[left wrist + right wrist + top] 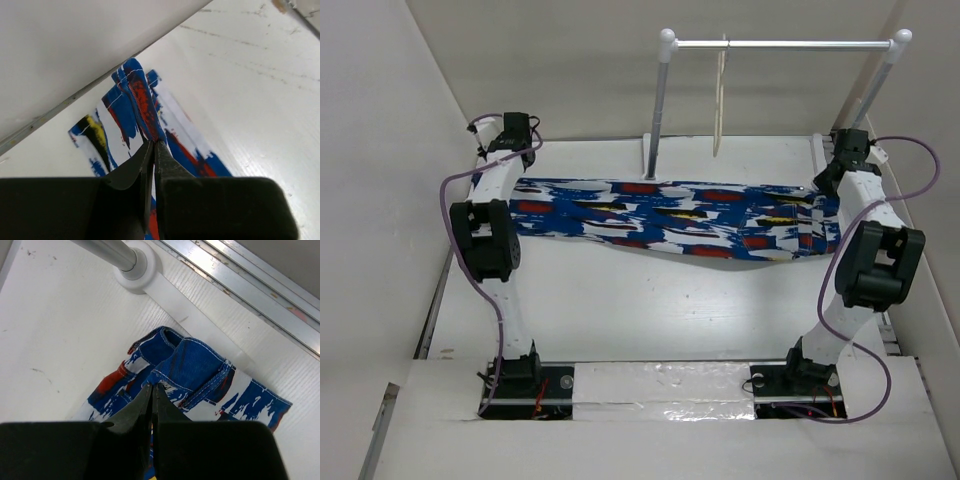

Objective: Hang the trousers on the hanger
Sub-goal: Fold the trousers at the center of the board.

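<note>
The trousers [680,220], bright blue with white, red, black and yellow patches, lie stretched left to right across the far half of the table. My left gripper [513,172] is shut on their leg end; in the left wrist view its jaws [154,143] pinch a gathered fold of fabric [137,97]. My right gripper [827,186] is shut on the waist end; in the right wrist view [152,386] it pinches the waistband edge [192,365]. The cream-white hanger [721,100] hangs edge-on from the rack's crossbar, behind the trousers.
The rack has silver poles [660,100] and a metal crossbar [780,44] at the back of the table; its round foot [132,262] shows in the right wrist view. White walls enclose the table on the left, back and right. Metal rails [260,295] run along the right edge.
</note>
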